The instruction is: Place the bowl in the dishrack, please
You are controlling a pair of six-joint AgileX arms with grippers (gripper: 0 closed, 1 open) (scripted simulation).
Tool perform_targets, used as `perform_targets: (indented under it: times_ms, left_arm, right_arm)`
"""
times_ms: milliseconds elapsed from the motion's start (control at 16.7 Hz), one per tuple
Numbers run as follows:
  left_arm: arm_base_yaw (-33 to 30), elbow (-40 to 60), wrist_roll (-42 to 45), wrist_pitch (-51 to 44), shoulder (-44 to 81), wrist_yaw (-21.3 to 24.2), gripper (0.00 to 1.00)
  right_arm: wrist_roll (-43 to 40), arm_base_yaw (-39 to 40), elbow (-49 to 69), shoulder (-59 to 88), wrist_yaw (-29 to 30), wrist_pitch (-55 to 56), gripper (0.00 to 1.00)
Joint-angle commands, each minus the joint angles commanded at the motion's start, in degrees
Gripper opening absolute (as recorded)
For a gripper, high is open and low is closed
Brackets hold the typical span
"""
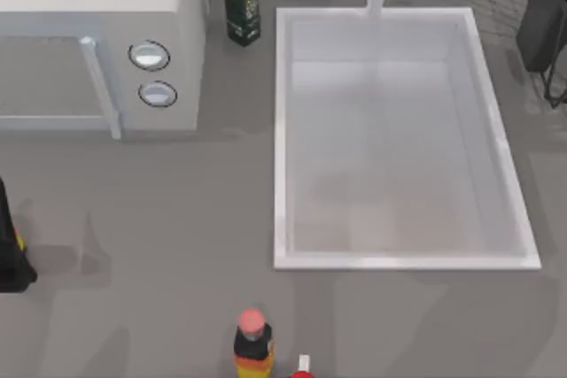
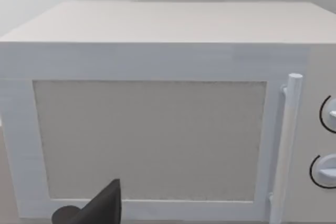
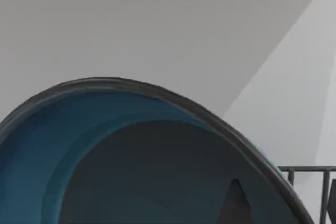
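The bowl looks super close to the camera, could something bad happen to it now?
Maybe. The bowl sits right up against the right wrist camera, and the dark bars of the rack are just beside its rim, so it might bump them and tip. One dark finger crosses the blue inside, but how firmly it holds I cannot tell, so a slip is possible. The left gripper is parked facing the microwave, far from helping.

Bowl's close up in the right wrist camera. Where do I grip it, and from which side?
Probably take the bowl by its thin rim, one finger inside and one outside: it looks too broad to span. Come from the open teal side, where the right gripper hangs close over the inside. The left arm sits parked at the table's left edge.
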Motion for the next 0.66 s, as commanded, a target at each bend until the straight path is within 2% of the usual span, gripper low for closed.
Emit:
perform_targets:
  times_ms: [300, 660]
  left_arm:
    - [0.00, 0.00, 0.00, 0.00, 0.00, 0.00, 1.00]
    - [0.00, 0.00, 0.00, 0.00, 0.00, 0.00, 1.00]
  right_arm:
    - [0.00, 0.00, 0.00, 0.00, 0.00, 0.00, 0.98]
    - [0.00, 0.00, 0.00, 0.00, 0.00, 0.00, 1.00]
